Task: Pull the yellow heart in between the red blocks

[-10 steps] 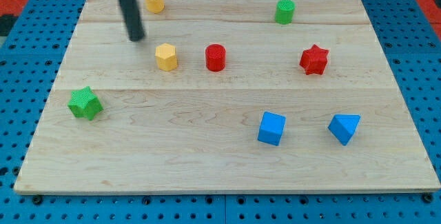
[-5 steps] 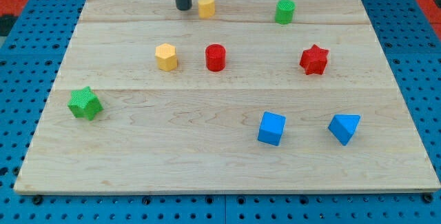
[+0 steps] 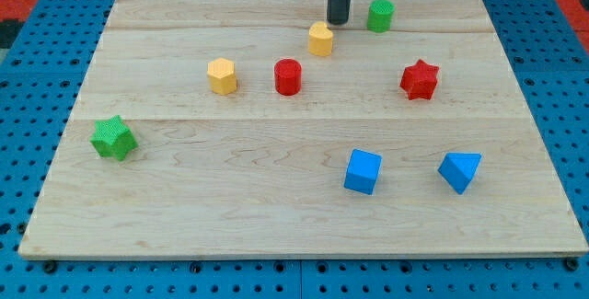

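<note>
While the yellow heart [image 3: 320, 39] sits near the board's top edge, my tip [image 3: 338, 20] stands just beside it at about one o'clock — on the far side from the gap it must enter, close enough that I cannot tell whether they touch. That placement makes sense as a judgement: a rod that only slides can pull a block toward the view's bottom solely by getting behind it. No jaws exist on this rig — only the bare rod, so nothing is spread or pinched.

Red cylinder [image 3: 288, 76] lies at seven o'clock from the heart, near; red star [image 3: 420, 79] lies at four o'clock, well apart. Heart is above the line joining the two reds and nearer the cylinder's end of it. Judged target is midway on that line, roughly five o'clock from the heart, so the push wants a lean toward the view's right as well as down.

Green cylinder [image 3: 380, 15] sits just beside the rod at three o'clock — a crowding risk if the tip swings wide.

Bystanders, none in the path:
- yellow hexagonal block [image 3: 222, 75], nine o'clock of the red cylinder
- green star [image 3: 114, 138], far left
- blue cube [image 3: 363, 171] and blue wedge-like block [image 3: 459, 171], low right

Wooden board [image 3: 276, 225] carries all of them
</note>
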